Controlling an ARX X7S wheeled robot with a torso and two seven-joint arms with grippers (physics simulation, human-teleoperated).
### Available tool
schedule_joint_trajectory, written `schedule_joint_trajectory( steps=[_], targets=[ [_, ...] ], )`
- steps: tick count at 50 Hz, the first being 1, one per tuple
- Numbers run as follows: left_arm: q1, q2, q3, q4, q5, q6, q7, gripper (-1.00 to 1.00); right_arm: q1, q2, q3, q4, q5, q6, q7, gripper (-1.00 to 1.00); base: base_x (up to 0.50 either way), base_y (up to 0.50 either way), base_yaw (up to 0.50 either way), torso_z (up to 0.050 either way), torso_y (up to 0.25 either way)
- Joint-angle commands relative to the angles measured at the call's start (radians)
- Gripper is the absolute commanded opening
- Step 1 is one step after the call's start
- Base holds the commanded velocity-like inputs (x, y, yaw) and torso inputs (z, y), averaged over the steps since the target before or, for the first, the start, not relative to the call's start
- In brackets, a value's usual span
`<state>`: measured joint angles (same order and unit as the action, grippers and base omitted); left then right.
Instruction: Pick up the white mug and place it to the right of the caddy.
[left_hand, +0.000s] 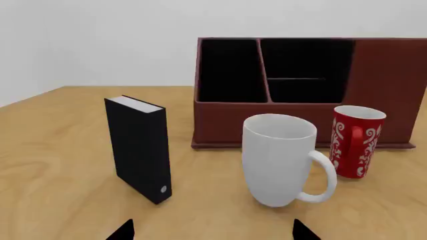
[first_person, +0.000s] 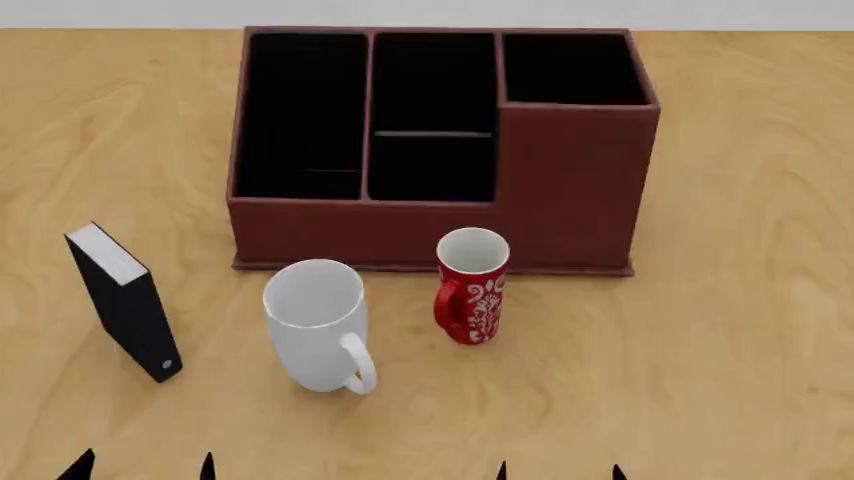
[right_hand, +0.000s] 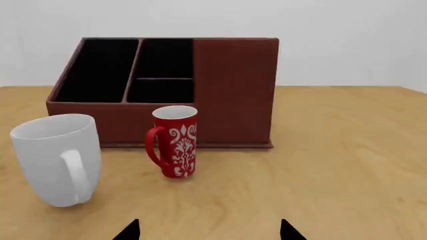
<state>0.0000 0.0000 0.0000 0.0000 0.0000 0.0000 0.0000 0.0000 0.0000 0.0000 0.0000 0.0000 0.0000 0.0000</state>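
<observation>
The white mug (first_person: 318, 322) stands upright on the wooden table in front of the caddy (first_person: 434, 225), its handle turned toward me and to the right. It also shows in the left wrist view as the white mug (left_hand: 280, 159) and in the right wrist view as the white mug (right_hand: 59, 158). The reddish-brown caddy (left_hand: 373, 80) (right_hand: 233, 85) has black compartments. My left gripper (first_person: 144, 468) and right gripper (first_person: 561, 472) are open at the near edge, both short of the mug, with only fingertips (left_hand: 123, 231) (right_hand: 130, 231) showing.
A red mug with white swirls (first_person: 471, 285) stands just right of the white mug, close to the caddy's front. A slim black book-like box (first_person: 124, 300) stands upright at the left. Bare wood table (first_person: 747, 330) lies right of the caddy.
</observation>
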Motion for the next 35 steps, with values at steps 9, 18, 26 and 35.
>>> schedule_joint_trajectory(
  steps=[9, 18, 26, 35],
  targets=[
    [0.005, -0.036, 0.041, 0.023, -0.042, -0.012, -0.044, 1.0, 0.004, 0.037, -0.04, -0.01, 0.034, 0.021, 0.047, 1.0, 0.0, 0.0, 0.0, 0.0, 0.0],
    [0.002, -0.053, 0.066, 0.013, -0.046, -0.006, -0.076, 1.0, 0.007, 0.058, -0.059, -0.01, 0.045, 0.034, 0.069, 1.0, 0.0, 0.0, 0.0, 0.0, 0.0],
    [-0.012, -0.086, 0.082, 0.146, -0.036, -0.082, -0.087, 1.0, 0.032, 0.09, -0.054, -0.074, 0.061, 0.083, 0.077, 1.0, 0.0, 0.0, 0.0, 0.0, 0.0],
    [-0.14, -0.131, 0.092, 0.436, -0.023, -0.28, -0.093, 1.0, 0.13, 0.145, -0.024, -0.381, 0.073, 0.277, 0.095, 1.0, 0.0, 0.0, 0.0, 0.0, 0.0]
  ],
)
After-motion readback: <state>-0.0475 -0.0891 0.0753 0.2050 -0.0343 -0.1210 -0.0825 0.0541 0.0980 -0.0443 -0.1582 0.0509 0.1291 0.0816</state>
